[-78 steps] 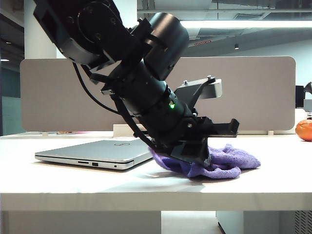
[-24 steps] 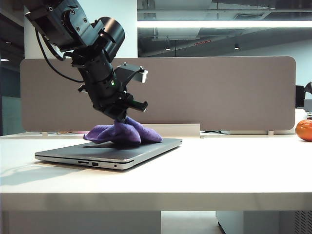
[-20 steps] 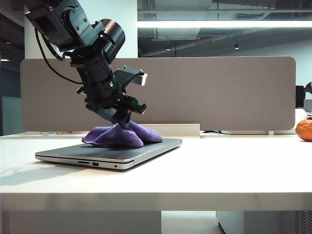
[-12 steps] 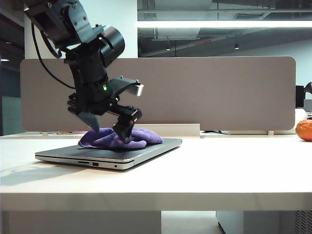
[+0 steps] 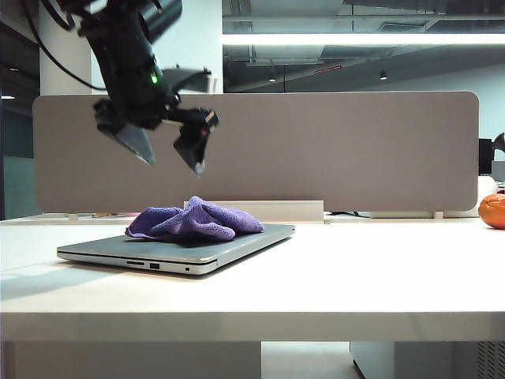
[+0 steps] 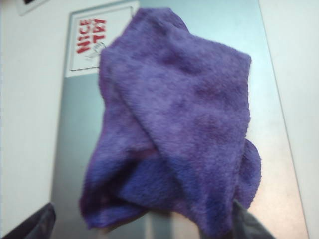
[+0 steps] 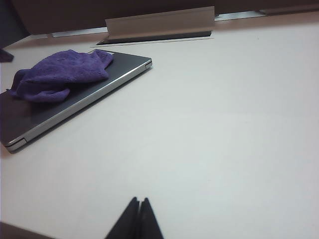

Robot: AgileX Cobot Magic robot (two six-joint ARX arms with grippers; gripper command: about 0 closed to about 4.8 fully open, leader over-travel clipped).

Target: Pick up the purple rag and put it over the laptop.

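The left gripper (image 5: 168,150) hangs spread wide and empty above the crumpled, fuzzy purple rag (image 5: 192,222), which lies on the closed silver laptop (image 5: 237,242) near the tabletop's left edge. A white sticker (image 6: 87,42) on the lid reads "NICE TRY" in red. The right gripper (image 7: 138,204) sits pinched closed over bare tabletop.

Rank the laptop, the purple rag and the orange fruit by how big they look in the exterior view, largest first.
1. Laptop: spans the widest stretch of the table.
2. Purple rag: bunched on the lid, covering about half its length.
3. Orange fruit: smallest, though the frame edge cuts it off and it sits farther back, so its true size is unsure.
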